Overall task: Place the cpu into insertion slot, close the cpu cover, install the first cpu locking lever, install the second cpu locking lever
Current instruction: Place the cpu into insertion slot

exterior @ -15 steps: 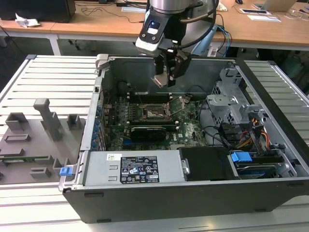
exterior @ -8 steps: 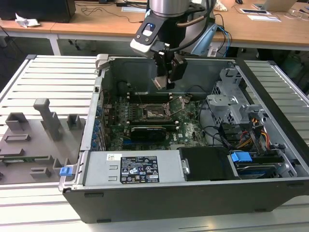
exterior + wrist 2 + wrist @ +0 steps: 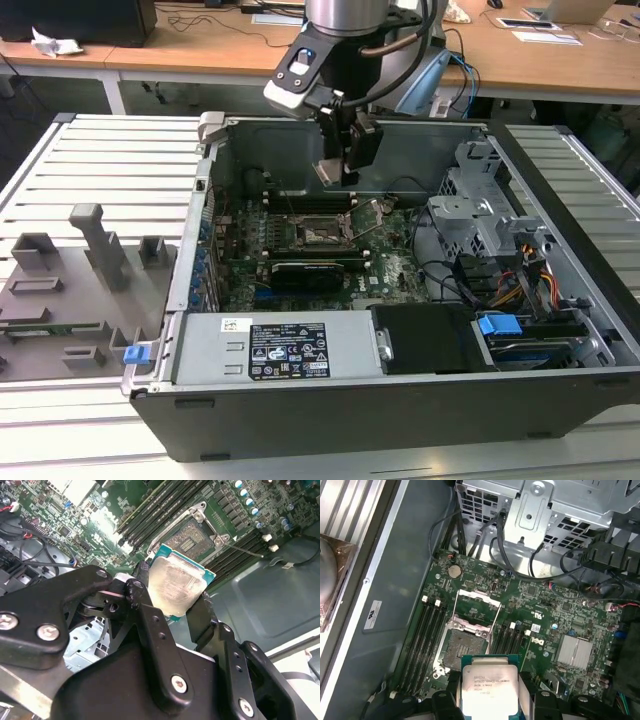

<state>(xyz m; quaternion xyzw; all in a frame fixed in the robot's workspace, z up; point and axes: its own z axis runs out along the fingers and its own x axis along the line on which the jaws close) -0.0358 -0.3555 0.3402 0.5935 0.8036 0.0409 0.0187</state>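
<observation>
1. Gripper hangs inside the open case, over the board and apart from the case walls.
2. Slot lies below and just ahead of the fingertips. A gap of air separates it from the cpu.
3. Cover stands swung open on the slot edge farthest from the gripper, so the pin field is exposed.
4. Memory sockets run alongside the slot on both flanks, close to its rim.
5. A thin lever juts sideways from the slot rim, off to one side of the gripper.
6. Fingers are drawn in on the cpu and pinch two opposite edges. They touch nothing else.
7. The cpu's metal top faces both wrist cameras, and its green edge shows past the fingers.
8. The cpu is held aloft, not seated in the slot.
</observation>
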